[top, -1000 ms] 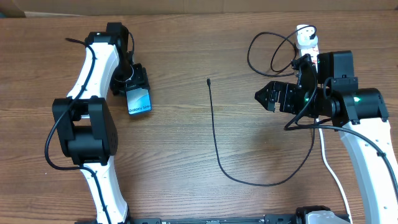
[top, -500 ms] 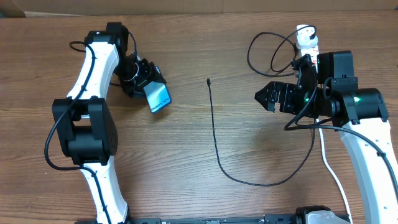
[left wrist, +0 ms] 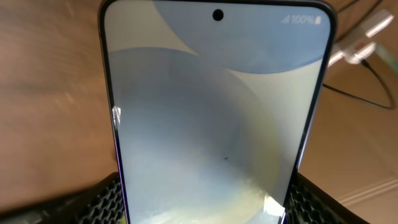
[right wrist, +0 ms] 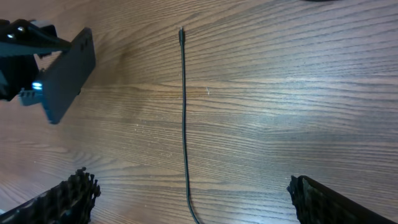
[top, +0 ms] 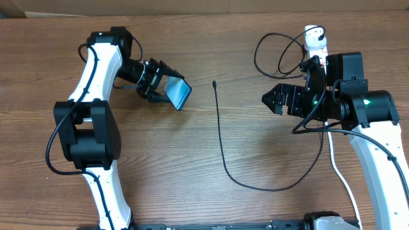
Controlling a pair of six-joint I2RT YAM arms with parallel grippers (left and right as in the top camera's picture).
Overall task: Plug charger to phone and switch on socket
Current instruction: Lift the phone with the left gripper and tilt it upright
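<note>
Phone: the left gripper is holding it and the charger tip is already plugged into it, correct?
Not quite. The left gripper does hold the phone, but the charger tip is not plugged in: the overhead view shows it lying on the table, apart from the phone.

Left hand (top: 165, 85) black, my fingers ribbed. Phone (left wrist: 217, 112) screen pale blue-grey with overlapping curves, rim dark. Charger cable (top: 219, 137) black. Power strip (top: 315, 39) white. Bench (top: 192, 198) brown woodgrain.
</note>
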